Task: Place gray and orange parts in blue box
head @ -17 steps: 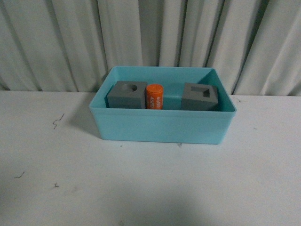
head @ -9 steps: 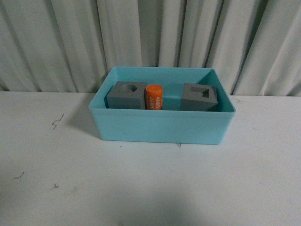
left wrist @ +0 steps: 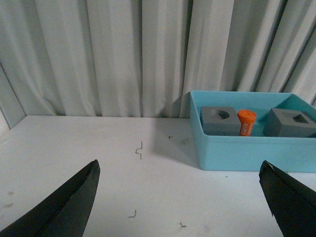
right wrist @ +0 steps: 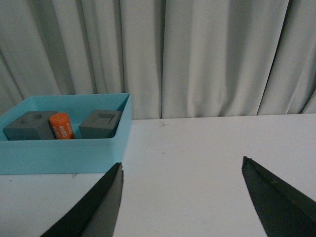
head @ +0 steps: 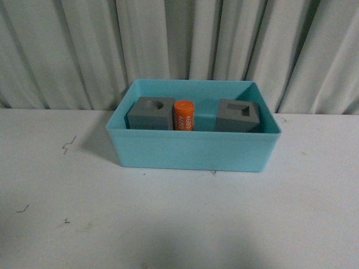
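The blue box [head: 193,150] stands at the middle back of the white table. Inside it are a gray cube with a round recess [head: 150,112], an orange cylinder with white digits [head: 183,115] and a gray cube with a rectangular recess [head: 238,116]. The same parts show in the left wrist view: round-recess cube [left wrist: 220,120], cylinder [left wrist: 246,122], other cube [left wrist: 290,122], box [left wrist: 252,151]. They also show in the right wrist view, inside the box [right wrist: 59,155]. My left gripper [left wrist: 178,170] and right gripper [right wrist: 181,168] are open and empty, well back from the box. Neither arm shows in the front view.
A pleated gray-white curtain [head: 179,45] hangs right behind the table. The white tabletop [head: 179,218] carries small dark scuff marks [head: 68,144] at the left.
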{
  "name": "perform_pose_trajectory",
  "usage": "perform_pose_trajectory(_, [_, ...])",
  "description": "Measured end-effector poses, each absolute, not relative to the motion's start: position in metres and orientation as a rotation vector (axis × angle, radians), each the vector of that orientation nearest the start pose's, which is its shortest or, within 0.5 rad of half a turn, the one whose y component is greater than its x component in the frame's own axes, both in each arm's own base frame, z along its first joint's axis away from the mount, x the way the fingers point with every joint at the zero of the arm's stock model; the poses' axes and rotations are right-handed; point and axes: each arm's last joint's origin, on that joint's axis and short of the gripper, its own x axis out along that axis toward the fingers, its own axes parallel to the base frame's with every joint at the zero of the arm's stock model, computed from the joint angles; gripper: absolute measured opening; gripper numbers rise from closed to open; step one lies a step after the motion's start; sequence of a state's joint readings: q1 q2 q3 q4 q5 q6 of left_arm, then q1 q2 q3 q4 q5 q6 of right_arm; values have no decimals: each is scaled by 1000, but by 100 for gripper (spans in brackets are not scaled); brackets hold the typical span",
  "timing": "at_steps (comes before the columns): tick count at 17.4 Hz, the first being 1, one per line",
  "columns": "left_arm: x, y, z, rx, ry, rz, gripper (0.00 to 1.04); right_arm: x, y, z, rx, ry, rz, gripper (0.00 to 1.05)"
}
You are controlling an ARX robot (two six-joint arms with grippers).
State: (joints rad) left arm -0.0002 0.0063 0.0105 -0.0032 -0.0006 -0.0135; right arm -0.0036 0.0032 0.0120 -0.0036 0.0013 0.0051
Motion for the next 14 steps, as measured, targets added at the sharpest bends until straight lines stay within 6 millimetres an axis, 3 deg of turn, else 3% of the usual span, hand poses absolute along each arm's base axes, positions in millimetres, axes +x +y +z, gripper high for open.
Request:
perform_pose_trajectory(2, [97,0,166,-14,-1,0,98,97,0,167,6,-5,-5,100])
perform_pose_trajectory(14, [97,0,166,-14,-1,0,98,97,0,167,5,-5,-5,98])
